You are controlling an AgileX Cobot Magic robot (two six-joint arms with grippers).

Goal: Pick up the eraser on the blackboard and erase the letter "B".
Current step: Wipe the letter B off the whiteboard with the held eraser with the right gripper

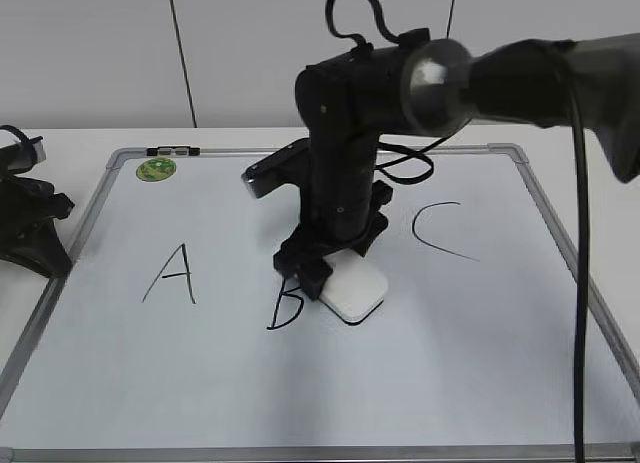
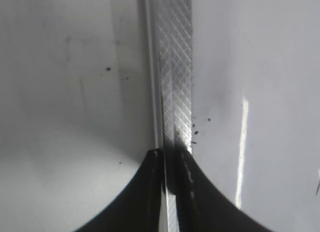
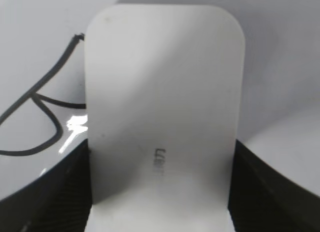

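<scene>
Gripping item: right gripper (image 1: 335, 268), jaws clamped on eraser (image 1: 354, 290), flat on blackboard (image 1: 90, 383), touching letter "B" (image 1: 286, 305) at its 3 o'clock; left gripper (image 1: 30, 223) idle, 9 o'clock board edge, jaws indiscernible

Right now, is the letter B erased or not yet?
Partly gone. The black handwritten B lacks its upper right, where the right end effector presses the smooth white plastic eraser.

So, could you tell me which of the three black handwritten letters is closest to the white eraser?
The slanted black marker letter B, in the middle: the glossy white rounded eraser in the right claw sits right beside it, whereas A and C stand apart.
</scene>
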